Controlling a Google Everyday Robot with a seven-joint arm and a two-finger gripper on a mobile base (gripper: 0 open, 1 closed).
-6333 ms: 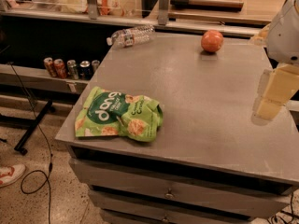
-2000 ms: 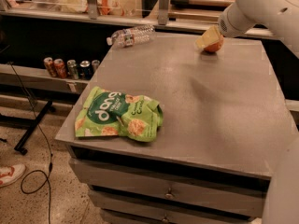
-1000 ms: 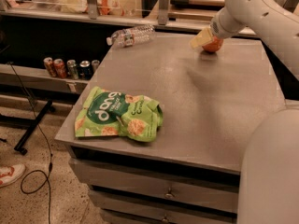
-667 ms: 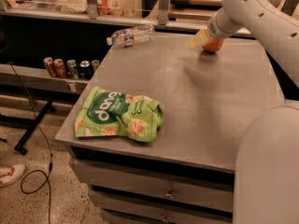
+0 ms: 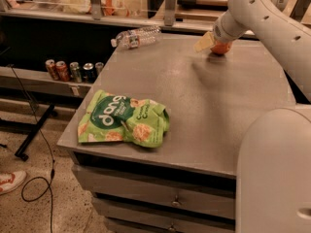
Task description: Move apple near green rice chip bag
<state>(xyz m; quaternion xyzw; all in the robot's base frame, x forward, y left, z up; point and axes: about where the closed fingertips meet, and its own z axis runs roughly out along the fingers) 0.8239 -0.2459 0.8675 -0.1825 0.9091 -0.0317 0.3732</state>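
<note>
The gripper (image 5: 213,42) is right at the apple (image 5: 221,49), which rests on the table (image 5: 209,106) well beyond the bag (image 5: 124,120) and off to its right (whether the gripper holds the fruit, I cannot tell). A plastic bottle (image 5: 136,36) lies on its side far behind the bag.

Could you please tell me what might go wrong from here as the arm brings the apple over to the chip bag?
1. The tool is at the apple, close to the table's far edge. A weak grip or a nudge could send the round apple rolling off.
2. The bag lies crumpled near the front-left edge. An apple released beside it may roll off the front, or land on the bag.
</note>
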